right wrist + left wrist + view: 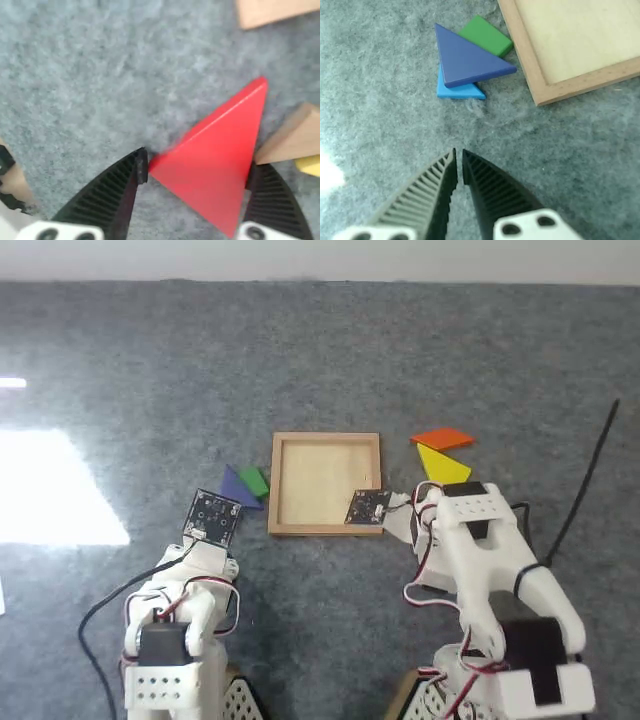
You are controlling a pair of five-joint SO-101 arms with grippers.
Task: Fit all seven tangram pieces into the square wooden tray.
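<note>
The square wooden tray (325, 527) lies mid-table with nothing in it. Just off its one side sit a dark blue triangle (467, 60), a green piece (486, 35) and a light blue piece (457, 90), stacked and touching. My left gripper (458, 152) is shut and empty, a short way back from them over the mat. On the tray's other side, my right gripper (197, 170) has its fingers against two sides of a red triangle (215, 165). A tan piece (295, 137) and a yellow triangle (443, 466) lie close by, with an orange piece (442, 438) beyond.
Grey felt mat (150, 360) covers the table. The tray's corner (270, 12) is a little beyond the red triangle. The right arm (480, 540) stands beside the tray's near corner. A black cable (590, 470) runs along the far right.
</note>
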